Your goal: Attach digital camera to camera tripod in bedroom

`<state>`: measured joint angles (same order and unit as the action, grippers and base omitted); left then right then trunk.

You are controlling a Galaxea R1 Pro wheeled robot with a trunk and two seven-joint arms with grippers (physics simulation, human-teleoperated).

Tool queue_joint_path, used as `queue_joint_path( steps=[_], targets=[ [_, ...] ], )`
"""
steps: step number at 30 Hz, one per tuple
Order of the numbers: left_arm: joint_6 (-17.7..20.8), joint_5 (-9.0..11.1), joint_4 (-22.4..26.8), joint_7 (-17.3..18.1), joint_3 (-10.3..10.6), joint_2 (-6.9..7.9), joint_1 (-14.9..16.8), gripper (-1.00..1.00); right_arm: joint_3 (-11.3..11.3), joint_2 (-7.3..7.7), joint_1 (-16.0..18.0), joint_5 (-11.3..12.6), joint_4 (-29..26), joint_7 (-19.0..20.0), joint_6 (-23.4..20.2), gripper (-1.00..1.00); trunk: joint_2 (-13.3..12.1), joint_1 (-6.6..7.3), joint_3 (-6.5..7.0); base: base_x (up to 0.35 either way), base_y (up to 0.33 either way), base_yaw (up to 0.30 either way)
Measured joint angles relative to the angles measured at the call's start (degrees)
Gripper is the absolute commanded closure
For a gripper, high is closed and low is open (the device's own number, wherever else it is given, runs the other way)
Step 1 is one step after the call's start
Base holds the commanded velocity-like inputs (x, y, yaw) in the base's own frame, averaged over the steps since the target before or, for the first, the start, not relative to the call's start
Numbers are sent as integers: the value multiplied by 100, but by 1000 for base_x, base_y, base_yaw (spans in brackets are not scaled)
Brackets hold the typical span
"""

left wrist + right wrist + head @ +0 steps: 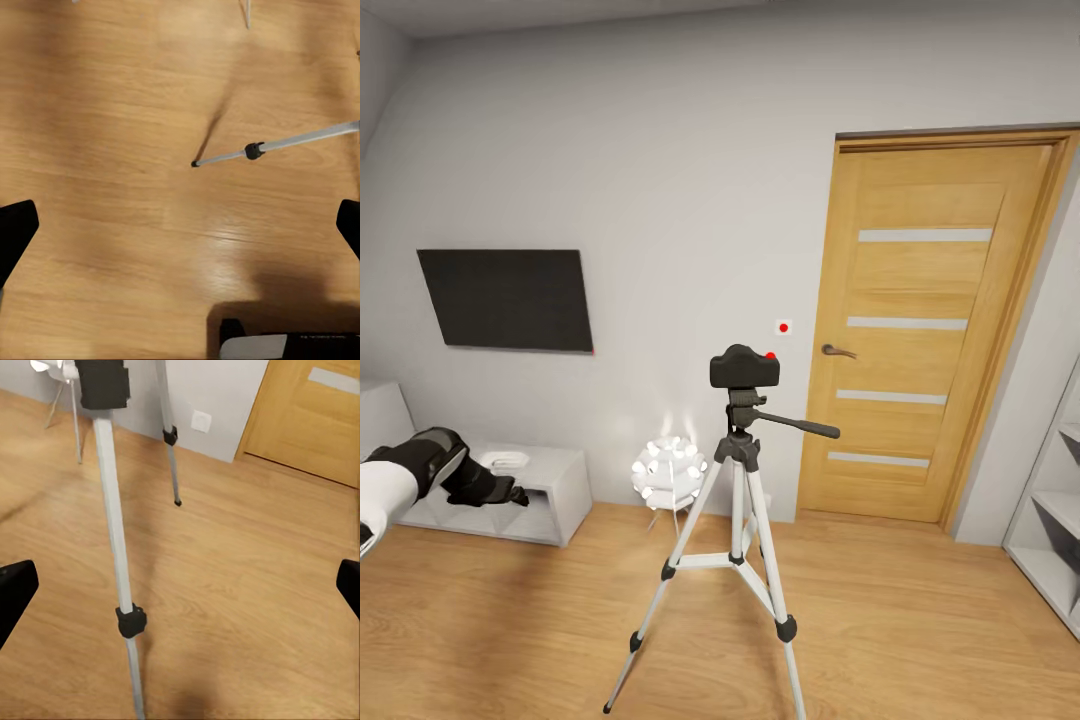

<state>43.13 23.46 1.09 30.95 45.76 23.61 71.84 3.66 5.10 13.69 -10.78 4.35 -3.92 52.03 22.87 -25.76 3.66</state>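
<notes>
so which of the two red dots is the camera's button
The one on the camera top's right edge, the red button. The other red dot sits higher, on a white wall plate by the door.

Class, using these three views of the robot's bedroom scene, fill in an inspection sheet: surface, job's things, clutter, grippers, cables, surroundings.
Surface: light wood plank floor, bare around the tripod feet.
Job's things: digital camera sits on the head of the camera tripod, which stands upright on three spread legs; pan handle points toward the door.
Clutter: white globe lamp on the floor behind the tripod.
Grippers: left gripper open, empty, over the floor; right gripper open, empty, near a tripod leg.
Cables: nothing seen.
Surroundings: wooden door, wall screen, low white cabinet, white shelf.
</notes>
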Motion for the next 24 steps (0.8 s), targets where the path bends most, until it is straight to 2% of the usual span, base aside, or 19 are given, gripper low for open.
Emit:
queue_joint_path(
  steps=[6, 8, 9, 10, 13, 17, 23, 24],
  targets=[
    [0, 74, -4, -372, -16, -222, -293, -100, 2, 77, -64, 5, -1, -69, -994, -100, 0, 0, 1, 0, 0, 0],
    [1, 85, -5, -465, -16, -298, -428, -100, 2, 88, -72, 10, -1, -88, -1442, -100, 0, 0, 0, 0, 0, 0],
    [5, 98, -5, -552, -24, -402, -567, -100, 1, 95, -78, 16, -2, -105, -1906, -100, 0, 0, 0, 0, 0, 0],
    [3, 102, -5, -601, -25, -471, -642, -100, 2, 97, -79, 17, -2, -113, -2148, -100, -1, 0, 0, 0, 0, 0],
    [-1, 109, -5, -771, -25, -643, -843, -100, 2, 102, -83, 22, -3, -128, -2783, -100, 0, 0, 0, 0, 0, 0],
    [-2, 113, -6, -1109, -20, -802, -1169, -100, 2, 106, -98, 22, -4, -147, -3507, -100, 0, 0, 0, 0, 0, 0],
    [-8, 118, -6, -1380, -27, -866, -1652, -100, 0, 107, -214, 17, -5, -157, -3840, -100, 1, 0, 0, 0, 0, 0],
    [-9, 116, -6, -1438, -24, -873, -1816, -100, -2, 107, -252, 19, -5, -157, -3886, -100, 1, 0, -1, 0, 0, 0]
  ],
)
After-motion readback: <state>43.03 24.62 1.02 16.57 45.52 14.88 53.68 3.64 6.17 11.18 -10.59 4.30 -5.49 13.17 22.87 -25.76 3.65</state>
